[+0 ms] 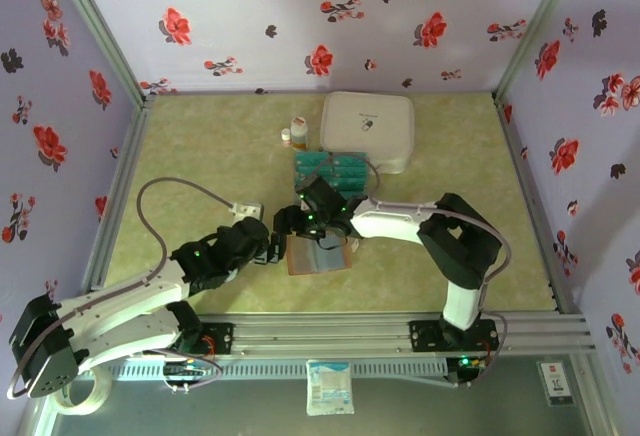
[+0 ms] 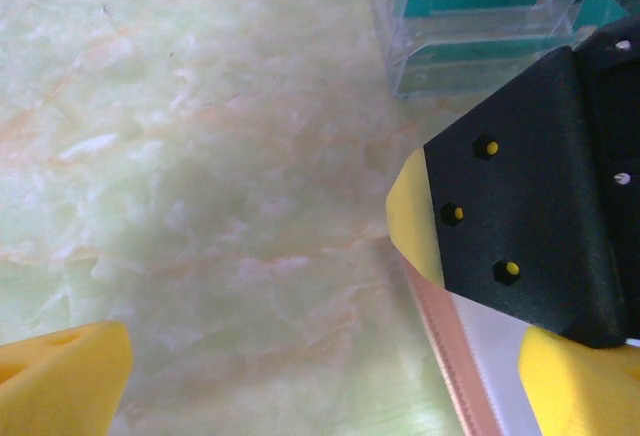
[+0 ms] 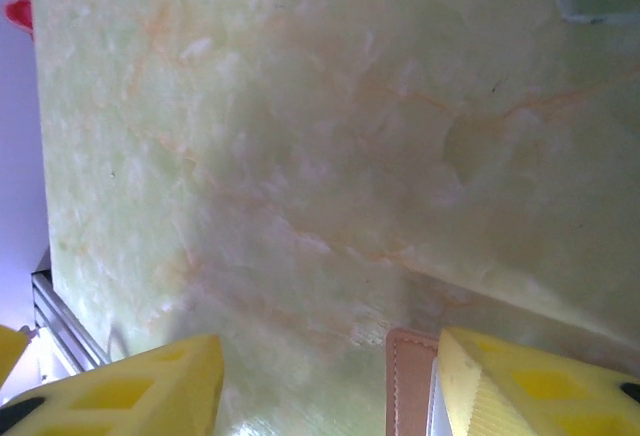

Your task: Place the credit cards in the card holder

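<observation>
The card holder (image 1: 320, 256) lies open on the bench (image 1: 200, 146), light and floppy, between our left pincer (image 1: 272, 246) and right pincer (image 1: 297, 222), the left spread wide, the right partly open. The credit cards (image 1: 335, 168) sit in the clear tray (image 2: 470, 56) beyond. We judge them thin, stiff and slick, best gripped by their edges.

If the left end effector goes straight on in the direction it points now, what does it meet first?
Most likely the right end effector: its black body and yellow finger sit just ahead of the left end effector, by the wallet edge. Depth is unclear.
</observation>
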Motion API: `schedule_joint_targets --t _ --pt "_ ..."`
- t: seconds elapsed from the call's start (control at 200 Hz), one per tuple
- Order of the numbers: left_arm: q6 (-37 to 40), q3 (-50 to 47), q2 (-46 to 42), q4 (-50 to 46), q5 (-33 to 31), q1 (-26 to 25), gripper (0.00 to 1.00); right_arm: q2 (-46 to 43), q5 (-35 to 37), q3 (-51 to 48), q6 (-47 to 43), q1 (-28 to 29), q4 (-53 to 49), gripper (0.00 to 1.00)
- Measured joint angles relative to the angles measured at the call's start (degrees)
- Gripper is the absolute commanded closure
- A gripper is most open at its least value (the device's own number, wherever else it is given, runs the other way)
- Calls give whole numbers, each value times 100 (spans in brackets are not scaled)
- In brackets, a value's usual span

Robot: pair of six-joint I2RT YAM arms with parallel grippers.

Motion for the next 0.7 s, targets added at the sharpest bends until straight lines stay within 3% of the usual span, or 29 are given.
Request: schedule_joint_targets --t 0.175,0.35,0.525,0.7 --pt "0 -20 -11 -92 26 33 0 109 15 52 55 44 -9 42" --pt "-26 -4 -44 61 7 109 0 -2 181 577 -280 24 -820 40" --pt "-42 192 234 240 -61 170 0 -883 245 833 -684 -197 -1563 40" --pt "-20 501 745 295 -57 186 0 -1932 468 741 -946 -863 -2004 39"
